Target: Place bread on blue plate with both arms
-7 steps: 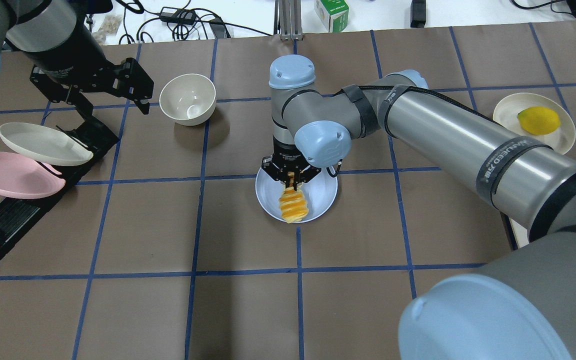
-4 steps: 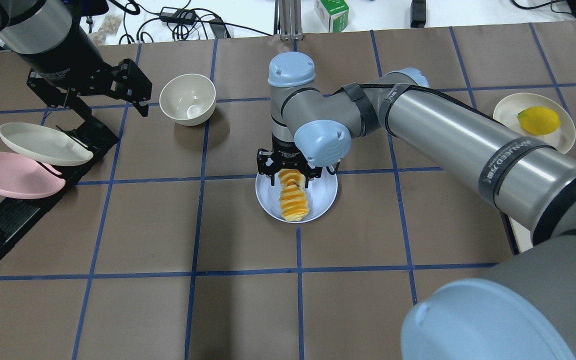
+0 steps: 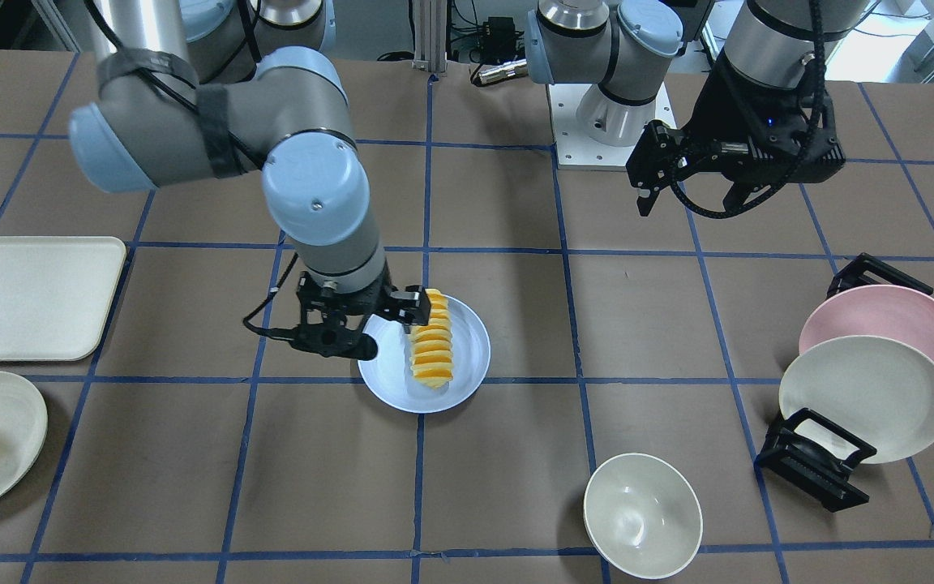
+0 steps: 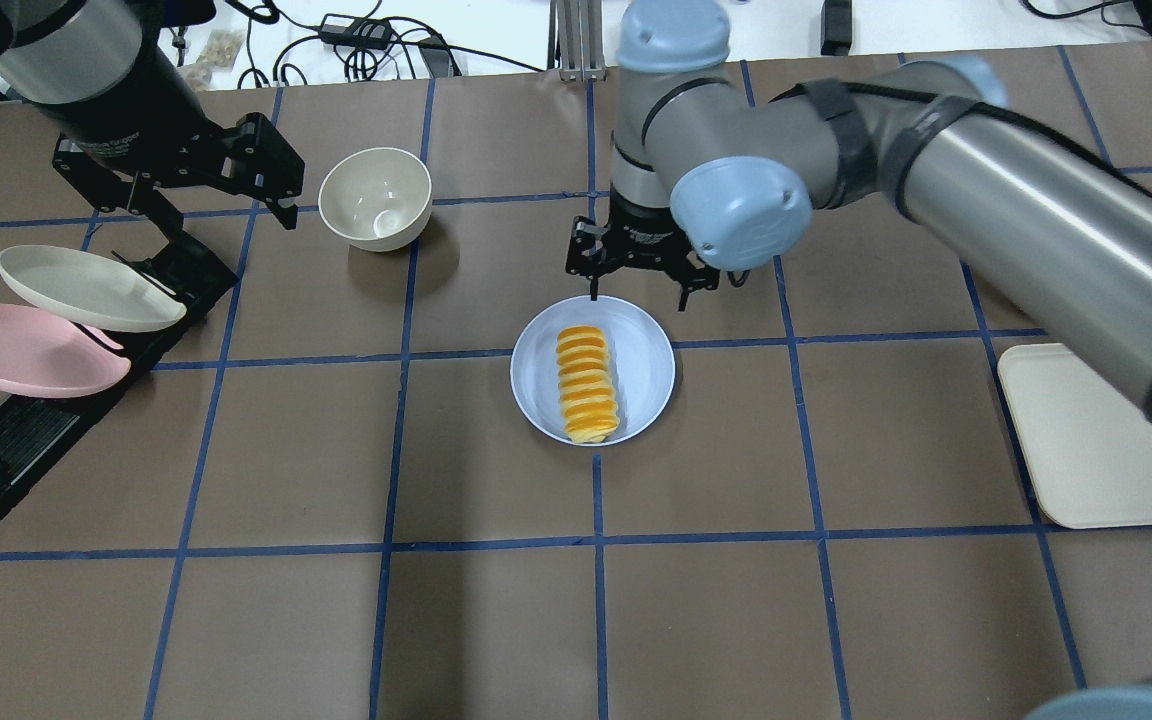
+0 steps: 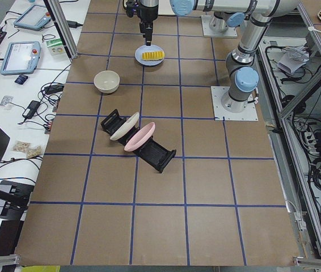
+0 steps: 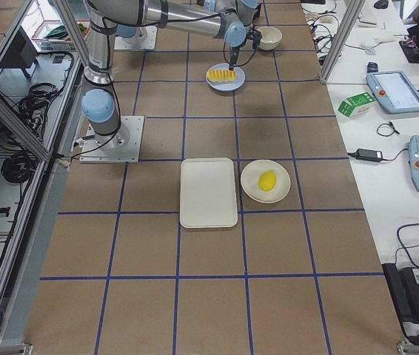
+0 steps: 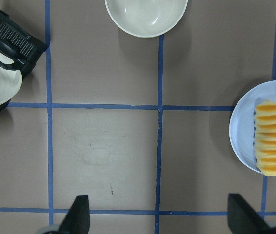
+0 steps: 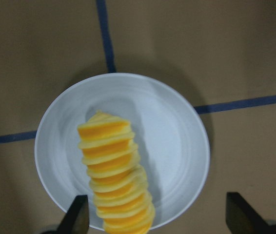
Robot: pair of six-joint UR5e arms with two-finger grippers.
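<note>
Here, in the front-facing view, the ridged orange-and-yellow bread loaf (image 3: pixel 431 341) is seen lying on the round pale blue plate (image 3: pixel 390 383), touched by neither gripper; the black left gripper (image 3: pixel 686 195) is held well apart, fingers spread. From overhead, the black right gripper (image 4: pixel 636 292) is shown spread wide just beyond the plate's far rim, with a cream bowl (image 4: pixel 376 200) nearby. In the right wrist view, the loaf is framed between parted fingertips

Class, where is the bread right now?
Overhead view: the bread lies on the blue plate at the table's centre, with the open right end effector near the plate's far rim.
</note>
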